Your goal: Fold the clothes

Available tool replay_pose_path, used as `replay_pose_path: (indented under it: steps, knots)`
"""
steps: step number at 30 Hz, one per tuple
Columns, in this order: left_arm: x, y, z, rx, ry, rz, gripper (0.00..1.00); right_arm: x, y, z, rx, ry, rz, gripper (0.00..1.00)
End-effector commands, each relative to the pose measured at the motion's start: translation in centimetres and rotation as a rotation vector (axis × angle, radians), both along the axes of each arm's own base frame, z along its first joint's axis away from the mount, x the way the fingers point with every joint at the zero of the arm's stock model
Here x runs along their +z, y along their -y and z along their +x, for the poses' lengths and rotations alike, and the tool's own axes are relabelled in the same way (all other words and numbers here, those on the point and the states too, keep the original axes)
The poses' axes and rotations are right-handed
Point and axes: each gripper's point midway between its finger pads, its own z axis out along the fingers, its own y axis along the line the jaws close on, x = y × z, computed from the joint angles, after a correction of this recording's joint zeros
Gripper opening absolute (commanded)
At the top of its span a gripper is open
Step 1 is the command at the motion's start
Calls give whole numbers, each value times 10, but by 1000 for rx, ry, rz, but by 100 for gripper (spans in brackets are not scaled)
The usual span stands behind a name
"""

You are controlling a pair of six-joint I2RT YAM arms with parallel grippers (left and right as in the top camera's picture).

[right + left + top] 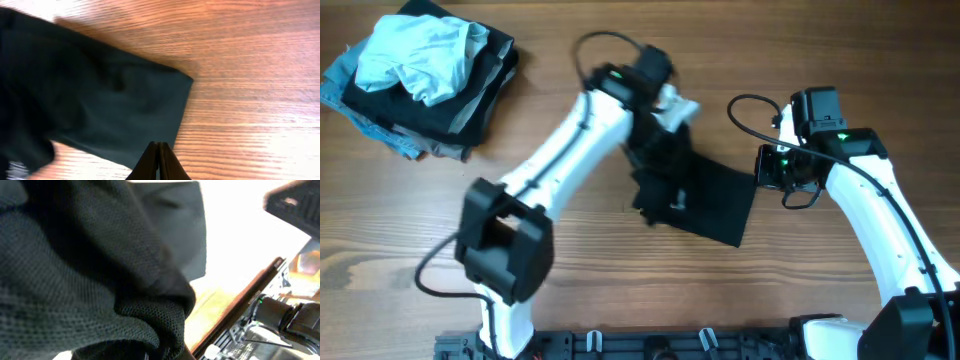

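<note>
A black garment [712, 205] lies partly flat on the wooden table [620, 290], with its left part bunched and lifted. My left gripper [655, 150] is in that bunched part and appears shut on the cloth. In the left wrist view the black mesh fabric [75, 255] hangs right in front of the camera and hides the fingers. My right gripper [761, 168] is at the garment's right edge. In the right wrist view its fingers [159, 150] are pressed together with nothing between them, just above the garment's [100, 100] near edge and corner.
A stack of folded dark clothes [440, 110] with a crumpled light-blue garment [420, 55] on top stands at the far left. The table's front rail [650, 345] runs along the bottom edge.
</note>
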Motion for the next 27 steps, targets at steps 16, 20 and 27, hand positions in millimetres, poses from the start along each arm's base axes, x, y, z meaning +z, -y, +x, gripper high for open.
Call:
replay_pose_path:
  steps: [16,20,27]
  knots:
    - [31,36,-16,-20,63,10,71,20,-30,-10,273,57,231,43]
    - [43,-13,24,122,68,12,56,32,-56,-14,366,91,351,69]
    - [16,-36,38,135,42,43,26,-33,-45,-27,189,-97,146,33]
